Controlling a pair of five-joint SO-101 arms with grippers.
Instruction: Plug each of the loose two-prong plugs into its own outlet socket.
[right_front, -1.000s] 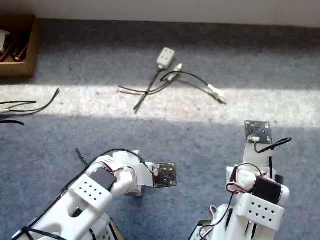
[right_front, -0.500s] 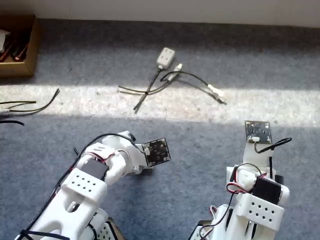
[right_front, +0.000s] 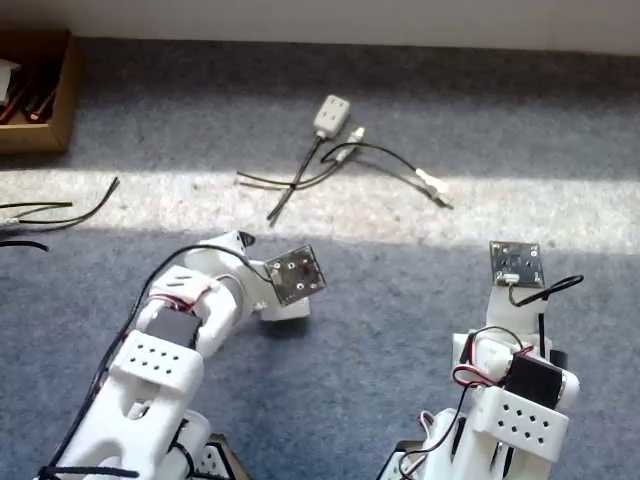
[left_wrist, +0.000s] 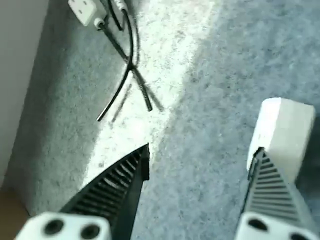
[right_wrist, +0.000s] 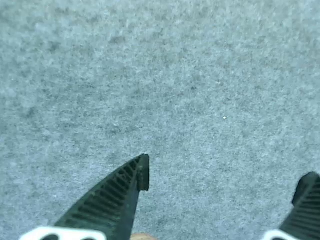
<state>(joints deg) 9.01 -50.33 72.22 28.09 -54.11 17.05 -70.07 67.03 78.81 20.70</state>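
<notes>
A white outlet block (right_front: 330, 115) lies on the grey carpet at the far middle, with a dark cord running from it. Two loose white plugs (right_front: 346, 151) (right_front: 431, 182) on thin black cables lie just right of it. My left arm (right_front: 200, 310) stands near the front left, short of the cables. Its gripper (left_wrist: 200, 152) is open over the carpet, with the outlet block (left_wrist: 85, 7) and cord (left_wrist: 125, 65) well ahead. A white block (left_wrist: 285, 132) sits beside one fingertip; whether it touches I cannot tell. My right gripper (right_wrist: 227, 167) is open above bare carpet at the front right.
A brown cardboard box (right_front: 45, 95) holding dark items stands at the far left. More black cables (right_front: 70, 210) trail in from the left edge. A band of sunlight crosses the carpet. The right arm (right_front: 515, 390) stands at the front right.
My left arm has swung away from the front edge and slightly left, toward the cables. The right arm, outlet block and plugs have not moved.
</notes>
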